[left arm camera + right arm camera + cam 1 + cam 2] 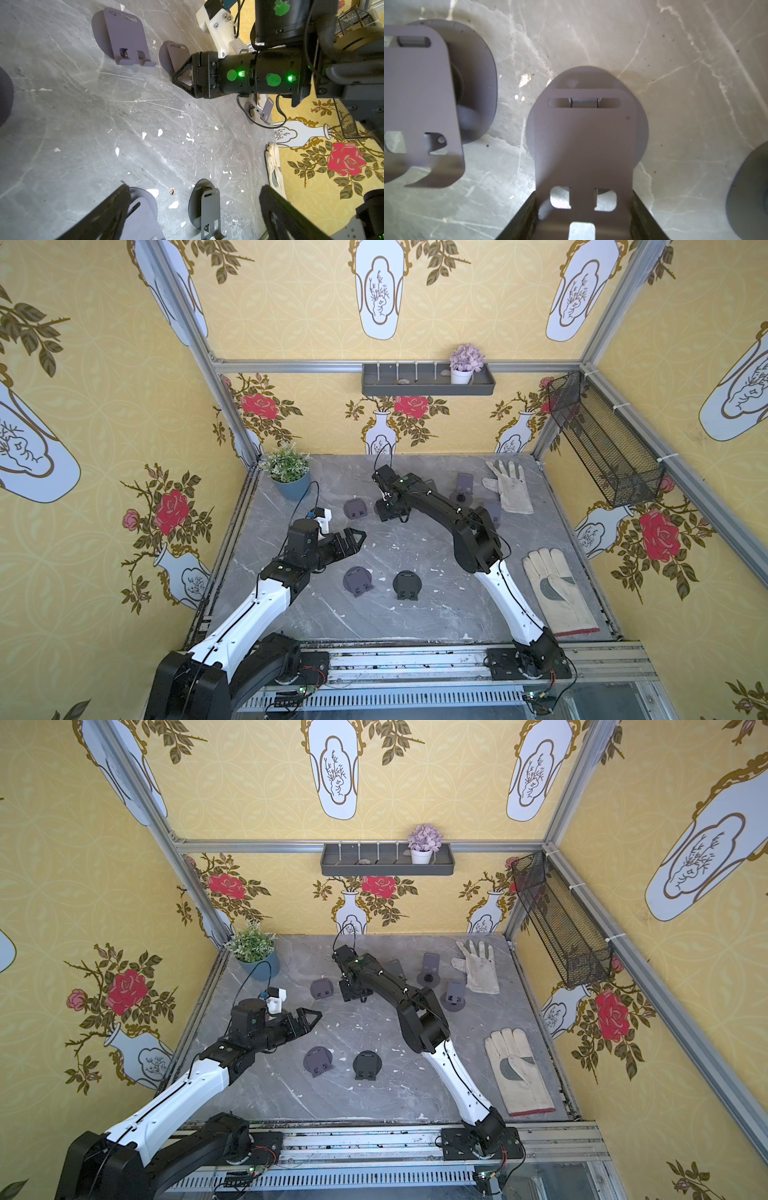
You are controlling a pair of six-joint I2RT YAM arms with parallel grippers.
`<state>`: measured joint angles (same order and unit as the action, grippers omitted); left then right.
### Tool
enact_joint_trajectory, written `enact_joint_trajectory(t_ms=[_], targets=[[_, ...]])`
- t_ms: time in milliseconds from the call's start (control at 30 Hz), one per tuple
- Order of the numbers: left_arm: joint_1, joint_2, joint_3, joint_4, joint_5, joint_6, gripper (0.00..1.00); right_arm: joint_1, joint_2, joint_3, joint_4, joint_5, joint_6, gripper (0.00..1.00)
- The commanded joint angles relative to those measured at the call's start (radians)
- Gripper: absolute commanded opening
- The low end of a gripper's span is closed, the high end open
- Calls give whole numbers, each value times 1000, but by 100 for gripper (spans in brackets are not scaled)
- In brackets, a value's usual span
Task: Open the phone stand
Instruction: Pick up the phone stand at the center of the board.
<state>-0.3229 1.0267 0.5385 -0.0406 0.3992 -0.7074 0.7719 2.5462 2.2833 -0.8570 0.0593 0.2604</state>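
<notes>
The right claw pinches the phone stand by the side edges of its plate, near the middle of the back half of the counter. The left claw hangs spread wide a little left of the middle.

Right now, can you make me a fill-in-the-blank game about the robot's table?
There are ___ gloves on the table.
The left gripper is wide ___.
The purple flowers on the shelf sit in a ___ pot.
The right gripper has a phone stand ___ its jaws.
Missing words: two, open, white, between.
</notes>
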Motion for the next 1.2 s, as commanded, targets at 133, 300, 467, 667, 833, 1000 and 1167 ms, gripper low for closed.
enact_joint_trajectory(t_ms=[133, 300, 467, 667, 833, 1000, 1167], targets=[[0, 43, 6, 73, 16, -7, 99, -3, -98, -88, 30, -32, 6, 52], [1, 107, 17, 143, 34, -29, 99, -5, -220, -227, 63, -57, 32, 51], [0, 186, 17, 258, 46, -82, 99, -6, -338, -349, 79, -77, 71, 51], [1, 329, 31, 504, 149, -159, 99, -9, -481, -482, 91, -84, 104, 51], [-6, 469, 76, 680, 226, -206, 98, -17, -591, -589, 103, -93, 138, 52], [-32, 613, 165, 811, 318, -228, 67, -28, -687, -668, 100, -87, 157, 52], [-81, 757, 277, 863, 401, -235, 41, -37, -753, -716, 96, -81, 168, 52]])
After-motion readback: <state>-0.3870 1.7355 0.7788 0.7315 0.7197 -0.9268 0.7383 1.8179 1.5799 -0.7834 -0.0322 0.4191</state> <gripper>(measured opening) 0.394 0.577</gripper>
